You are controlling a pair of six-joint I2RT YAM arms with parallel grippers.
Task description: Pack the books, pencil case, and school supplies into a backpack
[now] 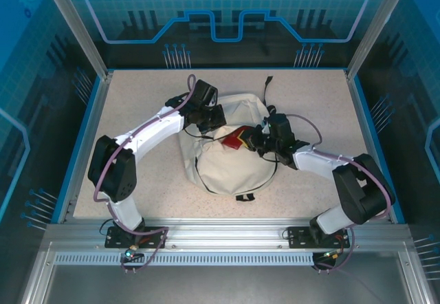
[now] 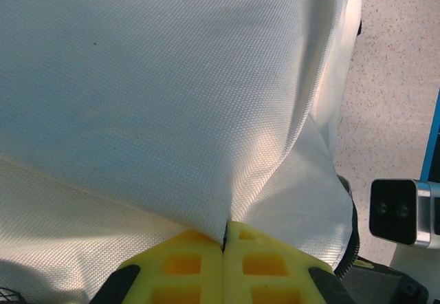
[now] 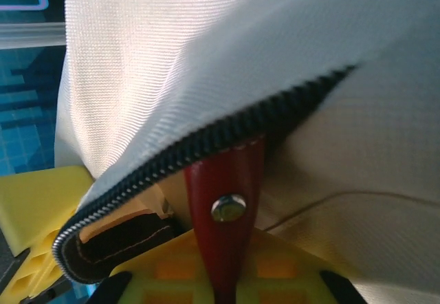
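The backpack (image 1: 227,170) lies in the middle of the counter (image 1: 137,98), between the two arms, with its mouth turned toward the far side where both arms reach in.

The left gripper (image 2: 224,234) is clamped on a fold of the cream cloth: its yellow fingers meet with the fabric pinched between them, and the cloth rises from that pinch in a taut sheet. This hold appears meant to lift one side of the mouth and stop the soft bag from sagging flat.

The right gripper (image 3: 223,263) is pressed tight on a red strip (image 3: 223,194) with a metal rivet (image 3: 229,208), which runs up from between its fingers and under the dark zipper (image 3: 206,139). From above, the red shows at the bag's mouth, just beside this gripper. The strip is part of a supply going in. The grip at the zipper line suits putting it in through the mouth while the other arm holds the mouth open.

The inside of the bag is hidden, so what it holds cannot be judged.
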